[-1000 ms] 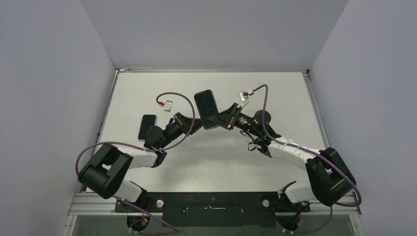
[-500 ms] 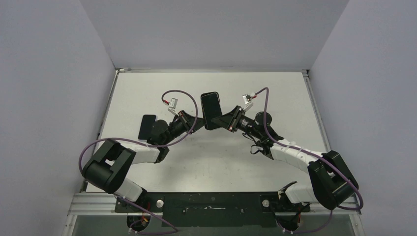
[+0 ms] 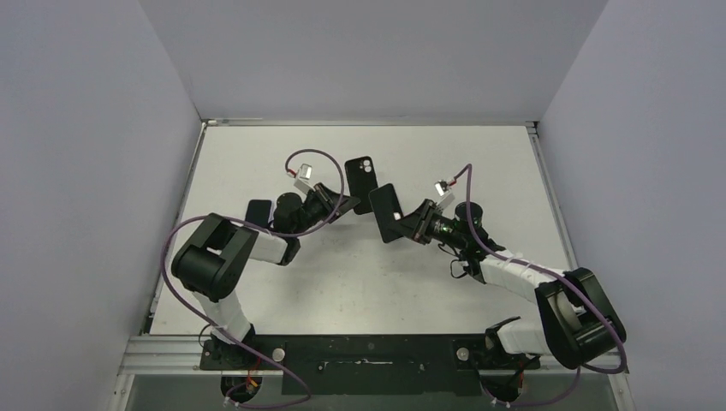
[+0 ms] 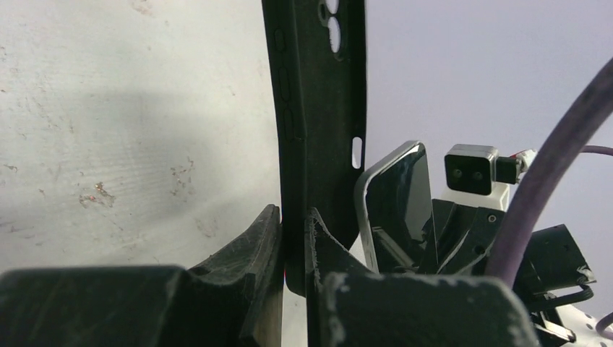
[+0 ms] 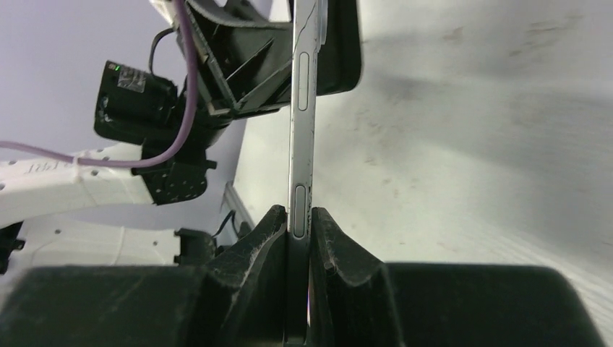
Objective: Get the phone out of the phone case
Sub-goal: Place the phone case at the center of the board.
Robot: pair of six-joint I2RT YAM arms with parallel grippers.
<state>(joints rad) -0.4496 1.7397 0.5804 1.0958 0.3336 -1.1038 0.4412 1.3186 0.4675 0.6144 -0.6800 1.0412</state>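
Left claw point(image 4: 294, 218) pinches the case point(image 4: 322, 123), right claw point(image 5: 297, 217) the phone point(image 5: 303, 116); apparently separated, so part them straight, grips firm.

The phone case point(image 4: 318, 108) and the phone point(image 5: 303, 130) each run off their wrist view's top edge.

Soft even light; left pincer point(image 4: 293, 225) blurred

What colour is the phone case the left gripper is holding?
Matte black phone case, clearest in the left wrist view.
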